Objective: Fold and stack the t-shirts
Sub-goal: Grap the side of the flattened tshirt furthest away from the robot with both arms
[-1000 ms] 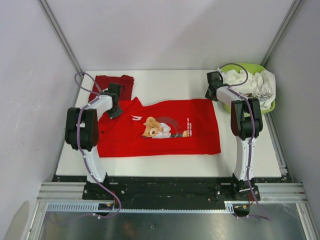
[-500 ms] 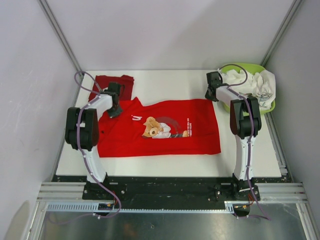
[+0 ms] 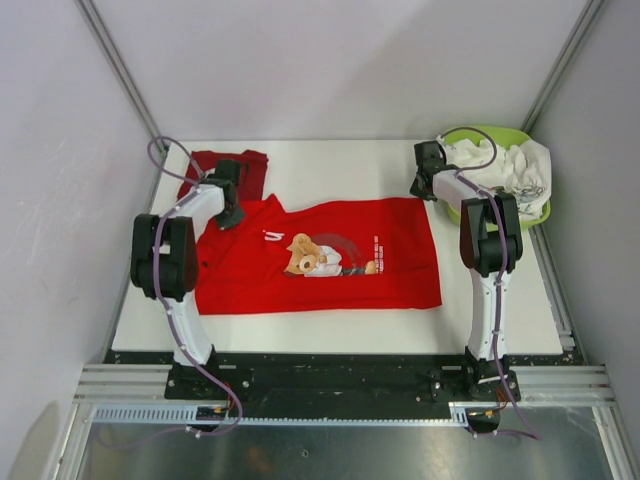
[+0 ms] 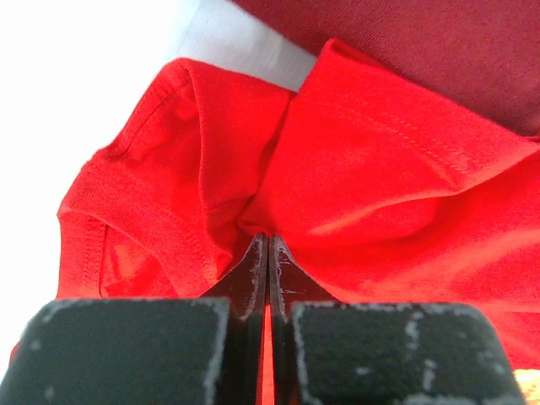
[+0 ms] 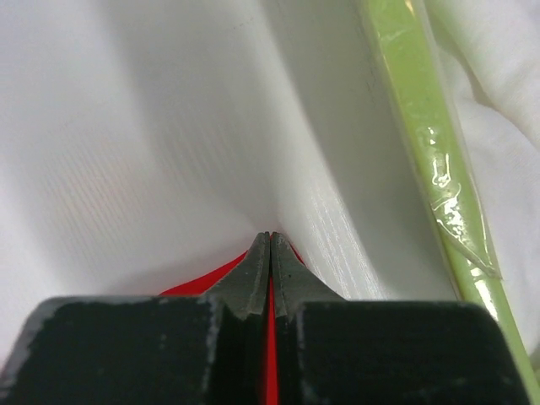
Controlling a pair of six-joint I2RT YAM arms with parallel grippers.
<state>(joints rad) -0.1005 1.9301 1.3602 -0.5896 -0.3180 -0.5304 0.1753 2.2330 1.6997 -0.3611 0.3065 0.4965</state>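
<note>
White table (image 3: 340, 170) fills the floor of a pale-walled booth, and we read it from our side outward. Nearest us lies the bright tee (image 3: 400, 280), spread flat and face up across the middle of the table, with its bear (image 3: 318, 256) print near the centre. Both arms reach along its sides to its far corners.

At the tee's far left corner, the left gripper (image 4: 268, 245) is clamped on the cloth. Its jaws are pressed together, and a fold of red by the sleeve bunches and puckers at their tips. At the far right corner, the right gripper (image 5: 270, 240) is likewise pinched closed on the tee's edge (we see a sliver of red between and beside its fingers, with white table beyond).

Farther back, the dark tee (image 3: 225, 165) sits folded small at the table's far left corner, just behind the left gripper. Whether the bright tee's sleeve lies on its near edge or only beside it, we cannot tell. At the far right corner stands the basket (image 3: 500, 133), heaped with white cloth (image 3: 515, 165), just beside the right gripper.
</note>
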